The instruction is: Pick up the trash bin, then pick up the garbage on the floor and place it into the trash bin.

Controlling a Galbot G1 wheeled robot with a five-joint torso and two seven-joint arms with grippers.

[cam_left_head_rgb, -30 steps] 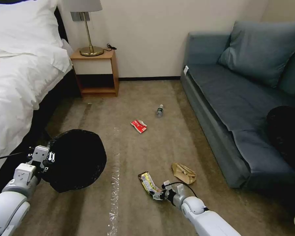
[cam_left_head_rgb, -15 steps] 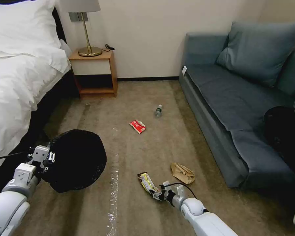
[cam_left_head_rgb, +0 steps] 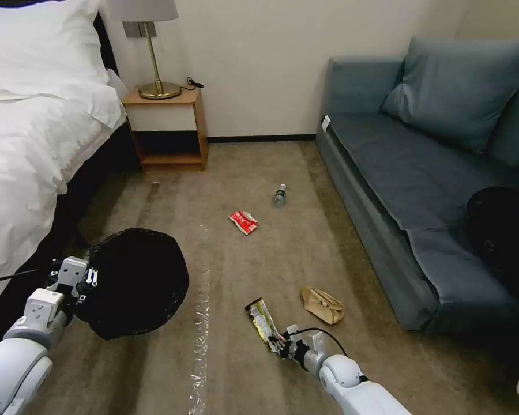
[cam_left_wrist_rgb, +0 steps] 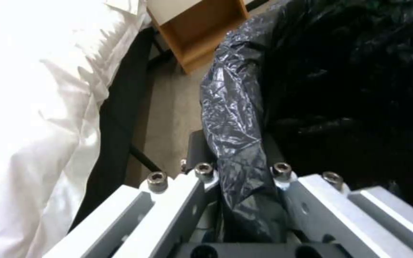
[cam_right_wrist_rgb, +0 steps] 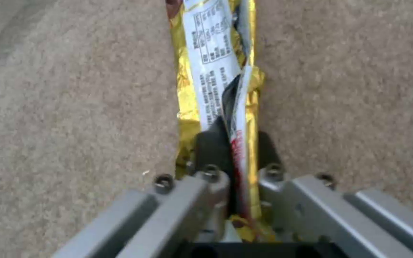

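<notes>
The left gripper (cam_left_head_rgb: 86, 280) is clamped on the black-bagged rim of the trash bin (cam_left_head_rgb: 135, 282), holding it beside the bed (cam_left_head_rgb: 23, 144). The right gripper (cam_left_head_rgb: 282, 344) pinches the end of a crumpled gold snack wrapper (cam_left_head_rgb: 262, 320) with white printed panels. A brown paper bag (cam_left_head_rgb: 323, 304), red packet (cam_left_head_rgb: 244, 222) and clear bottle (cam_left_head_rgb: 279, 195) lie on the carpet (cam_left_head_rgb: 242, 265).

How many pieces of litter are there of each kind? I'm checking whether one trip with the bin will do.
Snack wrapper, pinched in the right gripper: 1
Brown paper bag on the carpet: 1
Red-and-white packet on the carpet: 1
Clear bottle on the carpet: 1
Total: 4
The left gripper holds the trash bin by its rim.
</notes>
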